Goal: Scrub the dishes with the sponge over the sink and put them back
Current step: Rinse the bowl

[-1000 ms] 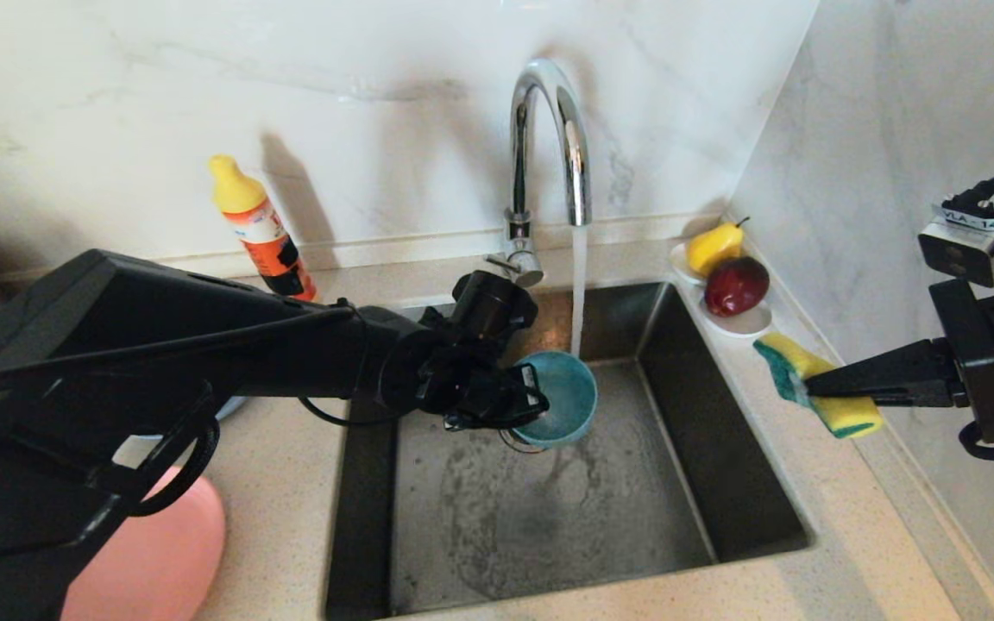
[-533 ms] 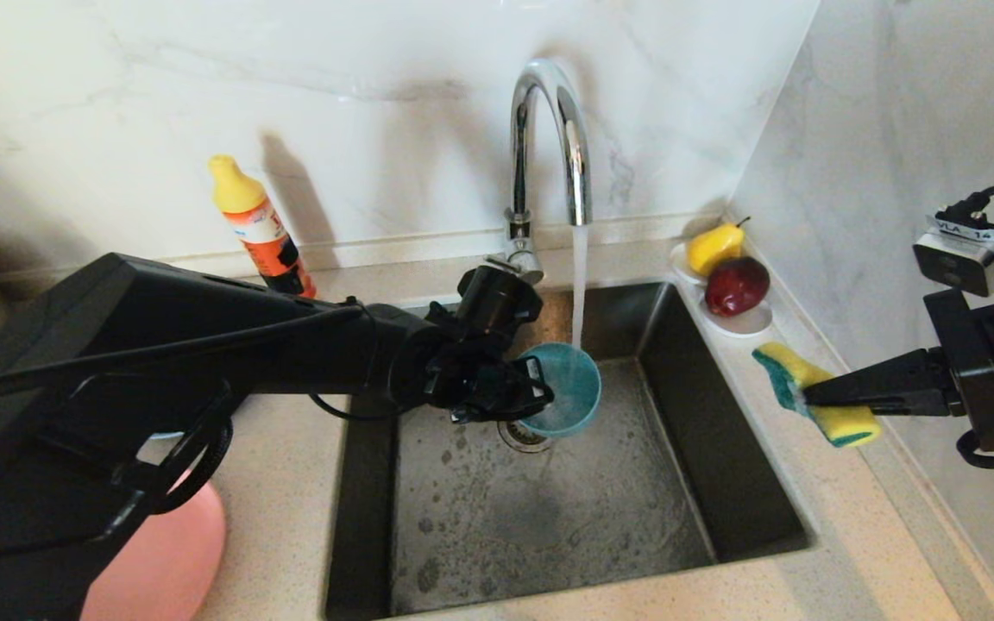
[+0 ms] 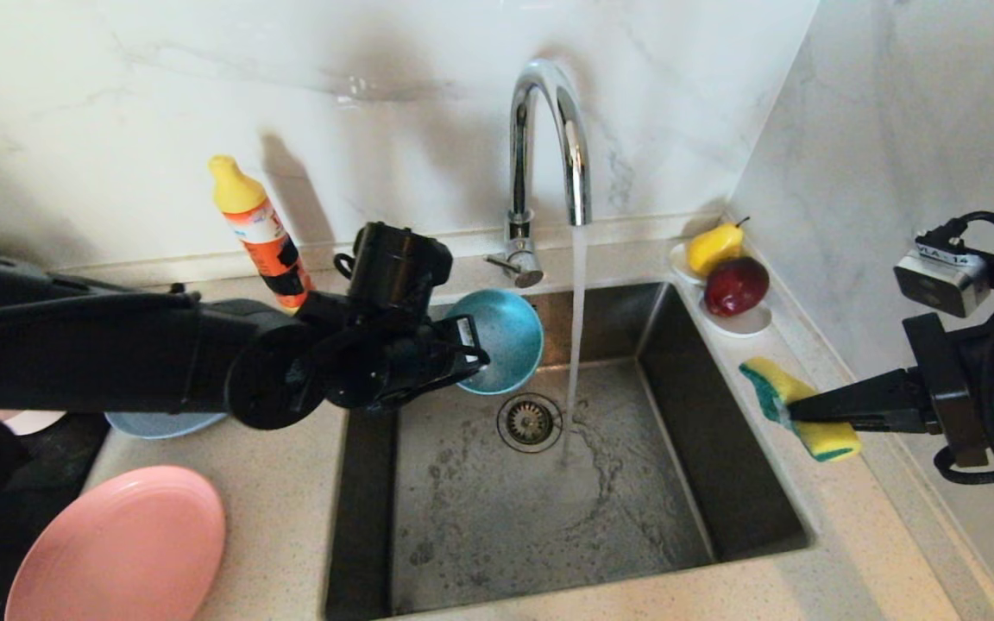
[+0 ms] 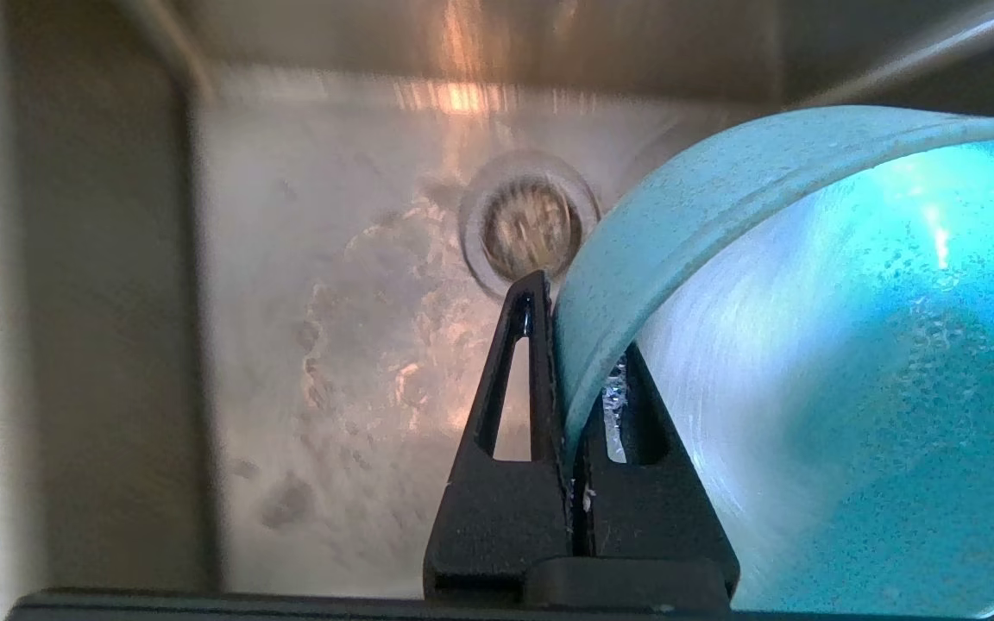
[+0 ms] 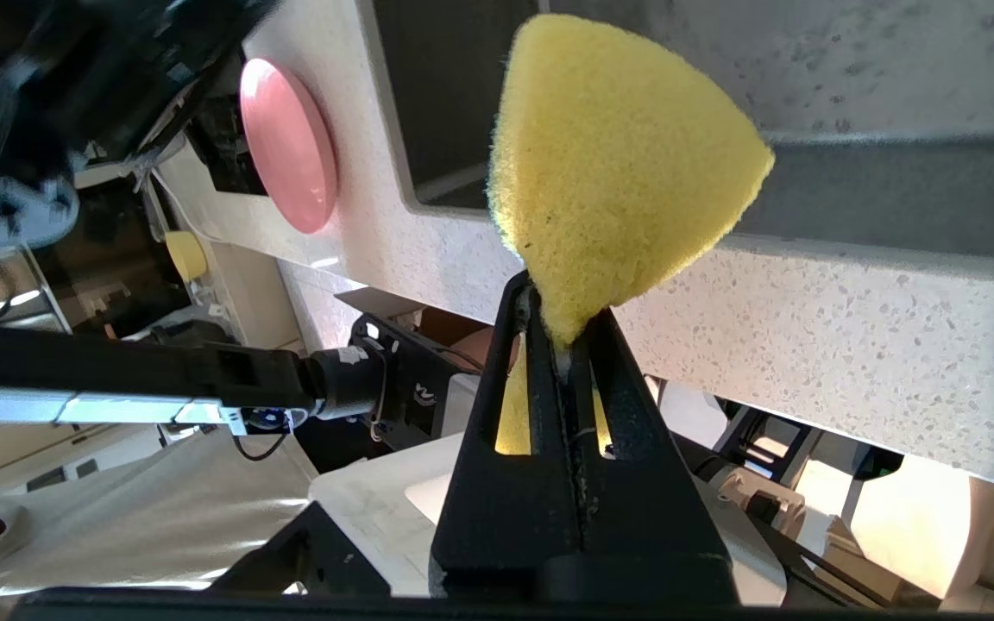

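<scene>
My left gripper [image 3: 469,345] is shut on the rim of the teal bowl [image 3: 504,338], which hangs tilted over the back left corner of the steel sink [image 3: 721,483], left of the running water. In the left wrist view one finger lies outside the bowl [image 4: 851,388] and one inside, my left gripper [image 4: 568,345] above the drain. My right gripper [image 3: 795,410] is shut on the yellow and green sponge [image 3: 786,405] above the counter at the sink's right edge; the sponge [image 5: 618,172] is pinched at its middle by my right gripper [image 5: 559,306]. A salmon-pink plate [image 3: 117,543] and a grey-blue plate [image 3: 160,424] lie on the left counter.
The chrome faucet [image 3: 549,147] runs a stream of water into the sink beside the drain [image 3: 530,421]. An orange bottle with a yellow cap [image 3: 260,228] stands at the back left. A white dish with a pear [image 3: 714,246] and a red fruit [image 3: 736,286] sits at the back right.
My left arm has lifted the teal bowl out from under the water stream, up and to the left. My right gripper with the sponge has drifted slightly lower.
</scene>
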Tool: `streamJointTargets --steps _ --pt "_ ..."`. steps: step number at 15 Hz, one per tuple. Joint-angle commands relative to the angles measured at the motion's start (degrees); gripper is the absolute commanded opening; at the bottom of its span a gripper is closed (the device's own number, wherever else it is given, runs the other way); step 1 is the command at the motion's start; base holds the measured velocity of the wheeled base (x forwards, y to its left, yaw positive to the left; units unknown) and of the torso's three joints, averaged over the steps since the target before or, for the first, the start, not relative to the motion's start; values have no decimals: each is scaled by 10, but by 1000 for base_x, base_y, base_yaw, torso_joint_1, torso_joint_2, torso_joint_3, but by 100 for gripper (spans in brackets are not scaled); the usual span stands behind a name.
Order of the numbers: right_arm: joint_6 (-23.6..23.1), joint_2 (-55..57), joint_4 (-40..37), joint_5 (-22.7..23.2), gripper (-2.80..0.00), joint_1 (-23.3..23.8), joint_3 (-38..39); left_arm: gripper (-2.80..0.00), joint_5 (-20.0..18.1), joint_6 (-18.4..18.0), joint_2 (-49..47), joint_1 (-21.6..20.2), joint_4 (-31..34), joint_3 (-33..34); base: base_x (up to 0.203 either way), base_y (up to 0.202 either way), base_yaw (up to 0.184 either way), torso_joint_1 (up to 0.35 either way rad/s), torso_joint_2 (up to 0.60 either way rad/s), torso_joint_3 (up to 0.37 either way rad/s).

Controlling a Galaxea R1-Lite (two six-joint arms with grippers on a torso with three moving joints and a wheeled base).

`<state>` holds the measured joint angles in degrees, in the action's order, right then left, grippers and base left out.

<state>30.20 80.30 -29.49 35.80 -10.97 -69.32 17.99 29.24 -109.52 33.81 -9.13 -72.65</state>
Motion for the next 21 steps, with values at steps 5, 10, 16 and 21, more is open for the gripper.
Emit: streamJointTargets --steps 5,10,16,21 --pt "1 -1 1 4 -280 -2 19 -280 2 -133 130 -21 -418 233 0 0 0 0 0 0" --pt "0 14 6 22 -280 0 21 -280 -60 -142 170 -32 -535 300 0 0 0 0 0 0" --pt "0 36 31 23 -280 0 28 -280 -76 -176 194 -38 -600 307 0 0 0 0 0 0" --pt "0 39 31 23 -280 0 27 -280 -114 -174 235 -45 -631 320 0 0 0 0 0 0"
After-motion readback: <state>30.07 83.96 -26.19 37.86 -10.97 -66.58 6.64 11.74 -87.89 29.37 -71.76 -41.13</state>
